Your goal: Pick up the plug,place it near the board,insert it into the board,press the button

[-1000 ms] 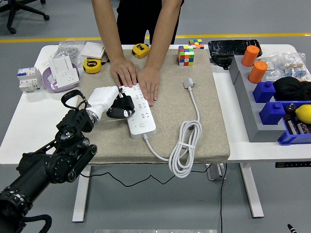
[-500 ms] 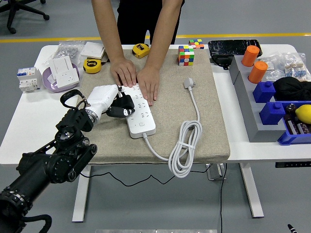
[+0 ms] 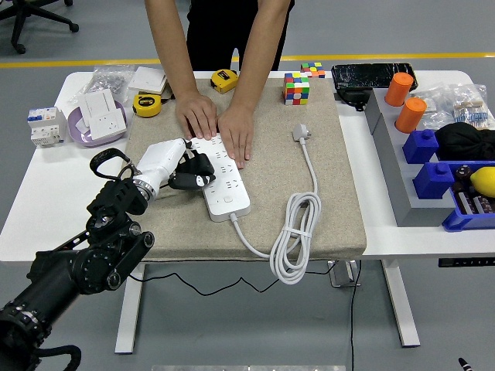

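Clutter is occupying the far left of the white table [image 3: 46, 209]: a small white breaker unit [image 3: 44, 126] is sitting at the edge, beside a purple dish [image 3: 77, 133] carrying white wall sockets [image 3: 101, 109], with a plastic bag [image 3: 108, 79] behind it and a yellow tape measure [image 3: 146, 104] just to its right. Entering from the lower left, the black left arm [image 3: 77, 263] is reaching onto the beige mat [image 3: 325, 162], and its white left hand [image 3: 174, 164] is curling its fingers around the black plug [image 3: 193, 171], gripping it at the left edge of the white power strip [image 3: 220, 178], which is lying diagonally on the mat; whether the pins are seated cannot be judged. At the strip's far end a person standing across the table is pressing both hands [image 3: 216, 124] flat, one beside it on the mat and one on it, crowding the sockets just beyond the plug. A second yellow tape measure [image 3: 224, 79] is lying between the person's arms. From the strip's near end its white cable [image 3: 298, 232] is running right, coiling near the mat's front edge and ending in a white plug [image 3: 301, 133]. Two colour cubes [image 3: 296, 87] are resting near the mat's far edge. Farther right, a grey rack [image 3: 390, 154] is holding orange cylinders [image 3: 404, 100] and blue blocks [image 3: 433, 158].
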